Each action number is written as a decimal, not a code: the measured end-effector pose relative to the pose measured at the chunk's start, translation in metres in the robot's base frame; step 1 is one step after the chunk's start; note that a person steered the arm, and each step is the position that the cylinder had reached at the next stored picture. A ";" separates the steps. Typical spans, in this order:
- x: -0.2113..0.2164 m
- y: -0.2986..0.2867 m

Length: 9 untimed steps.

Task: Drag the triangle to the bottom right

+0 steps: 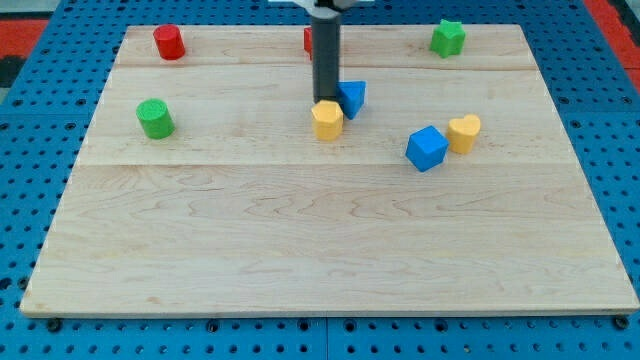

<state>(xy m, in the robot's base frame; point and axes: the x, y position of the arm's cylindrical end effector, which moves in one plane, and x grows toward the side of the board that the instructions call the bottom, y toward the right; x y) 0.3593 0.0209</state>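
Note:
The blue triangle [352,97] lies on the wooden board [330,250] near the view's top centre. My dark rod comes down from the view's top, and my tip [325,101] stands just left of the blue triangle, touching or nearly touching it. A yellow hexagon block [327,120] sits right below my tip and partly covers its end. The board's bottom right corner lies far from the triangle.
A blue cube [427,148] and a yellow heart block [464,132] sit together right of centre. A red cylinder [168,42] is top left, a green cylinder [155,118] left, a green star block [448,38] top right. A red block [309,41] hides behind the rod.

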 end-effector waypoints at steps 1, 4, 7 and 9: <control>-0.028 0.004; -0.054 0.033; 0.050 0.008; 0.110 0.002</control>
<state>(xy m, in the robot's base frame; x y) 0.4695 0.0226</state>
